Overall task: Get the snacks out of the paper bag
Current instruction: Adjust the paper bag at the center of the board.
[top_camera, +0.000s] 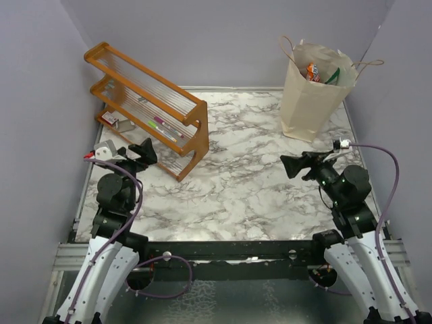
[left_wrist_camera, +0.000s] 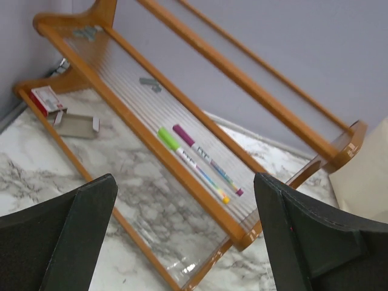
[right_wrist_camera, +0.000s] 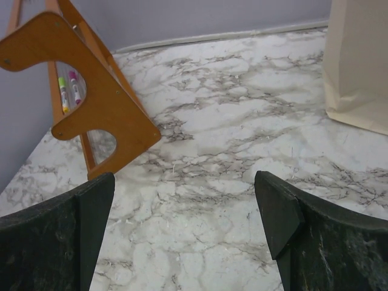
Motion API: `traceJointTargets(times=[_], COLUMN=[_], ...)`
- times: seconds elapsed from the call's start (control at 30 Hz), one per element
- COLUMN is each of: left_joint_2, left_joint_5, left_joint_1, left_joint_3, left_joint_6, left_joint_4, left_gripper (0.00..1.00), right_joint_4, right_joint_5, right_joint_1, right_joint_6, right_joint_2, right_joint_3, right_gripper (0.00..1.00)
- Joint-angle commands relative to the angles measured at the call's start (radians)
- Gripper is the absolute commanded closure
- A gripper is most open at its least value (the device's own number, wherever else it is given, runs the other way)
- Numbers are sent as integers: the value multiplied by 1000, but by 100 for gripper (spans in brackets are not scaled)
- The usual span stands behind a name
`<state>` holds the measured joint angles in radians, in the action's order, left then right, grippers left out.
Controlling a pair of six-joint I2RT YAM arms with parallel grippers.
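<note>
The beige paper bag [top_camera: 312,94] stands upright at the far right of the marble table, its string handles out to the sides. In its open top I see an orange-red snack packet [top_camera: 312,71] and a green one [top_camera: 333,75]; anything deeper is hidden. The bag's lower side shows in the right wrist view [right_wrist_camera: 359,60], and a corner of it shows in the left wrist view [left_wrist_camera: 364,176]. My left gripper [top_camera: 144,150] is open and empty at the near left, facing the rack. My right gripper [top_camera: 297,164] is open and empty at the near right, well short of the bag.
An orange wooden slatted rack [top_camera: 145,108] stands at the far left, holding a green pen [left_wrist_camera: 191,163] and a pink pen [left_wrist_camera: 206,159]. A small red-white box [left_wrist_camera: 47,100] lies on its bottom shelf. Grey walls close in the left, back and right.
</note>
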<state>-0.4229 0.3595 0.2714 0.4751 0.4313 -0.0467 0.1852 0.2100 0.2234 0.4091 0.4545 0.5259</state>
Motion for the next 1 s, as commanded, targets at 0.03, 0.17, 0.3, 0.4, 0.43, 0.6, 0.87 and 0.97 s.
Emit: traceJointTargets(times=[0.03, 0.17, 0.3, 0.4, 0.43, 0.6, 0.87, 0.97], left_joint_2=[-64, -96, -112, -118, -122, -149, -320, -424], left_joint_5=[-56, -70, -79, -92, -99, -159, -326, -448], left_joint_1=[-39, -56, -67, -71, -73, -68, -2, 16], left_joint_3=[123, 178, 210, 224, 228, 265, 558, 717], left_joint_6=[-49, -65, -77, -84, -87, -113, -200, -200], left_joint_4=[-73, -96, -113, -124, -128, -141, -7, 62], left_gripper=[1, 1, 1, 1, 1, 1, 1, 1], right_joint_4=[60, 85, 106, 120, 127, 189, 207, 215], right_joint_5=[-143, -195, -235, -258, -267, -326, -405, -484], right_joint_1=[26, 37, 44, 46, 47, 49, 52, 52], right_joint_6=[-32, -42, -43, -43, -43, -69, -148, -165], right_joint_2=[88, 134, 171, 193, 201, 266, 357, 406], right_joint_3=[147, 214, 255, 278, 286, 357, 454, 512], right_gripper=[1, 1, 1, 1, 1, 1, 1, 1])
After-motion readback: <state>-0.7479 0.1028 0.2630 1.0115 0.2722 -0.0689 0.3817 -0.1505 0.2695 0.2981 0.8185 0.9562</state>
